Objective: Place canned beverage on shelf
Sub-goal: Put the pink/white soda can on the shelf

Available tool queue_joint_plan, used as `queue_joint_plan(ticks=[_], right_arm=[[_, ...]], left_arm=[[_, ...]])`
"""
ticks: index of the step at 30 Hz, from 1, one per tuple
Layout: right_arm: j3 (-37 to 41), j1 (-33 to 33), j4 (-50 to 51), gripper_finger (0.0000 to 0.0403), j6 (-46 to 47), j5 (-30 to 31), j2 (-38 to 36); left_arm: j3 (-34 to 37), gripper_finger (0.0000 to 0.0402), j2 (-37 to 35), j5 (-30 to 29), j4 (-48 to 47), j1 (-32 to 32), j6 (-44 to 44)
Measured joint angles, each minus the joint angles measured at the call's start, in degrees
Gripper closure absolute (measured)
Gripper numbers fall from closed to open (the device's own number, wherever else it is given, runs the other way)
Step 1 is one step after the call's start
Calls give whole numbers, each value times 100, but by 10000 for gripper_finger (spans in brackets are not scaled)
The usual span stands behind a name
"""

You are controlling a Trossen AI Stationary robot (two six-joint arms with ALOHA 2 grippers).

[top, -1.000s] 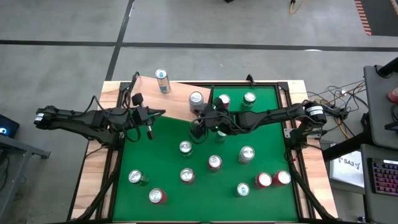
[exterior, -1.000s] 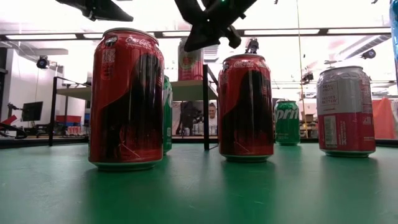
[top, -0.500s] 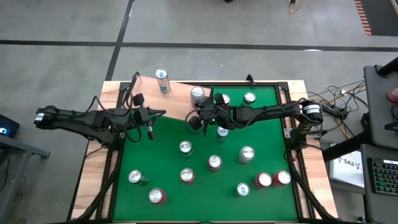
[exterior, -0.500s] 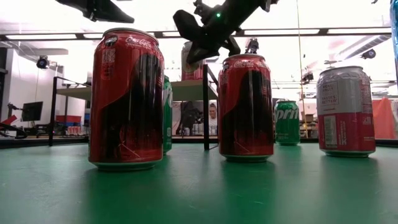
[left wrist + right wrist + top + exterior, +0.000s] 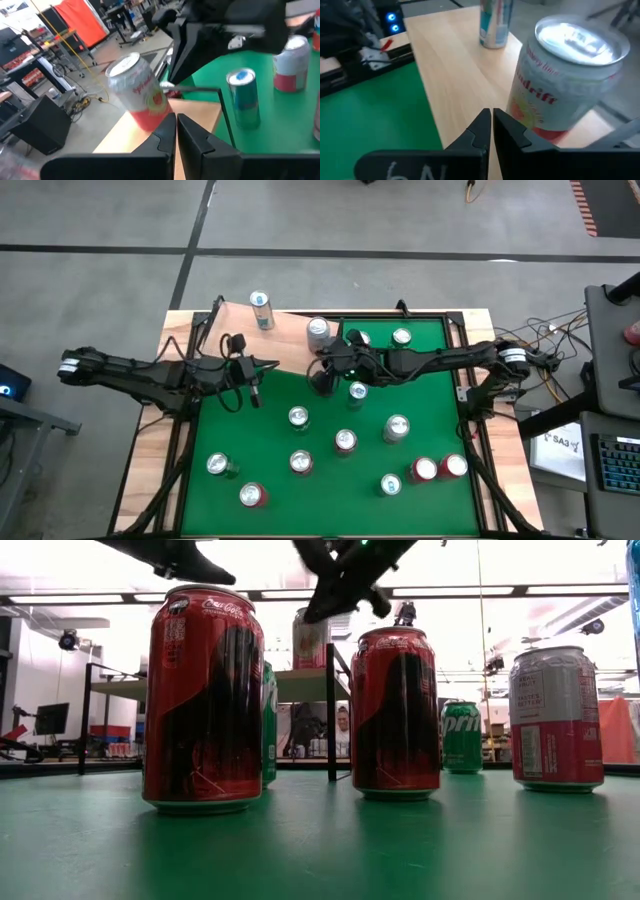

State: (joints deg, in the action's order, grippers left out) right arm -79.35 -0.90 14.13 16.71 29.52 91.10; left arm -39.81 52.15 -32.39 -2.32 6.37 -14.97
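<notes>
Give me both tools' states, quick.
Left tool: closed, holding nothing, above the green table.
Right tool: closed, holding nothing, beside the can on the shelf.

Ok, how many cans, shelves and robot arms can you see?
Cans: 14
Shelf: 1
Arms: 2
Total: 17

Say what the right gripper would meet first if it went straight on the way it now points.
Probably the pink-and-white can standing on the shelf: the shut right gripper points just beside its base, though depth is unclear.
</notes>
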Motion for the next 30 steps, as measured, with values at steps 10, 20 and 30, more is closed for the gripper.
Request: queue_joint_plan(ticks=[10, 20, 30], right_arm=[[363, 407, 620, 392, -623, 6, -1305], [1550, 528, -273, 392, -631, 59, -2134], [1979, 526, -608, 392, -630, 56, -2330]], left_arm=[[-13, 402, 1065, -9, 1110, -561, -77], [-619, 402, 2119, -10, 1258, -1537, 157], [-1306, 402, 2944, -27, 1102, -1565, 162]])
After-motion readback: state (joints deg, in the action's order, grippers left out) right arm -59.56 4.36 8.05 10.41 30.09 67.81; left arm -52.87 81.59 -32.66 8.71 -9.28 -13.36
